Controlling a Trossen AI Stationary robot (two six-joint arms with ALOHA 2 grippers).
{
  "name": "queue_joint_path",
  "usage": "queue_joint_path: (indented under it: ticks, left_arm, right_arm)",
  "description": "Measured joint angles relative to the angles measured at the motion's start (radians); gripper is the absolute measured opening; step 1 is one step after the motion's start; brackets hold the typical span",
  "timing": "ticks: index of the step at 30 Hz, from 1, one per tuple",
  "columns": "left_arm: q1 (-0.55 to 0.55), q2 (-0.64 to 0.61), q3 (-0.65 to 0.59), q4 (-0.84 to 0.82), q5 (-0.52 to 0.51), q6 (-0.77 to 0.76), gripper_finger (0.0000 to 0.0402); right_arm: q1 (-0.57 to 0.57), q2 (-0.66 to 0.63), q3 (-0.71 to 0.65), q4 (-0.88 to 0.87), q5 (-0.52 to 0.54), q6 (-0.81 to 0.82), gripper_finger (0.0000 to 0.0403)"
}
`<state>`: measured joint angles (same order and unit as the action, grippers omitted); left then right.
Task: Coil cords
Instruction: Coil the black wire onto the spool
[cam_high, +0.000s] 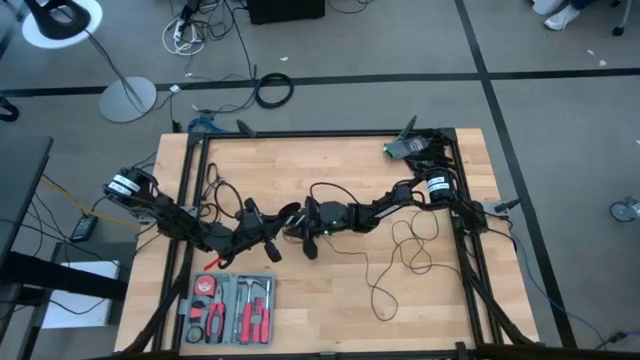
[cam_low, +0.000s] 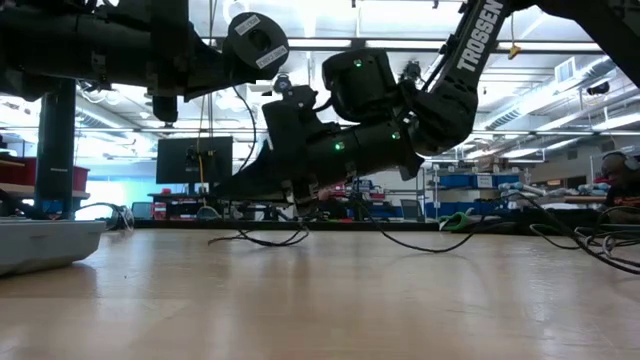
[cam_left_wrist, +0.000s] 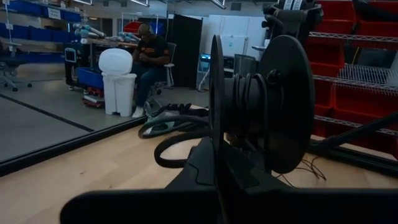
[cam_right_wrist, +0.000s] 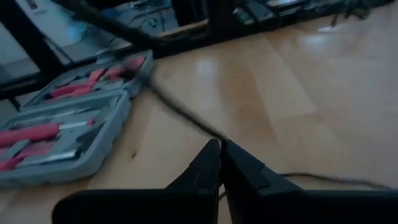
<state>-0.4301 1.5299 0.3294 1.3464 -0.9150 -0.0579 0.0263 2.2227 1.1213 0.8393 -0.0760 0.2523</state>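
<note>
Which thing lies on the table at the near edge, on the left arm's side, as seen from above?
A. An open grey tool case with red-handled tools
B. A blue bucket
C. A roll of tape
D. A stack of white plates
A: the high view shows an open grey tool case holding red-handled tools on the wooden table, and the right wrist view shows it too.

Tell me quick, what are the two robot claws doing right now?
Left gripper: shut on the round black spool with cord wound on it.
Right gripper: shut on the thin black cord above the table.
</note>
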Motion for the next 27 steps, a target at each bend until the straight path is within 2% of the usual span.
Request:
queue_joint_path:
  ticks: [13, 21, 27]
  left_arm:
    - [-0.002, 0.0, 0.0, -0.018, 0.0, -0.005, 0.0]
    - [-0.003, 0.0, 0.0, -0.048, -0.01, -0.029, 0.0]
    - [-0.003, 0.0, 0.0, -0.051, -0.014, -0.032, 0.0]
  right_arm:
    - [-0.019, 0.0, 0.0, -0.005, -0.083, 0.04, 0.0038]
    - [-0.041, 0.0, -0.001, -0.031, -0.093, 0.043, 0.0039]
    - [-0.073, -0.025, -0.001, -0.04, -0.168, 0.057, 0.0039]
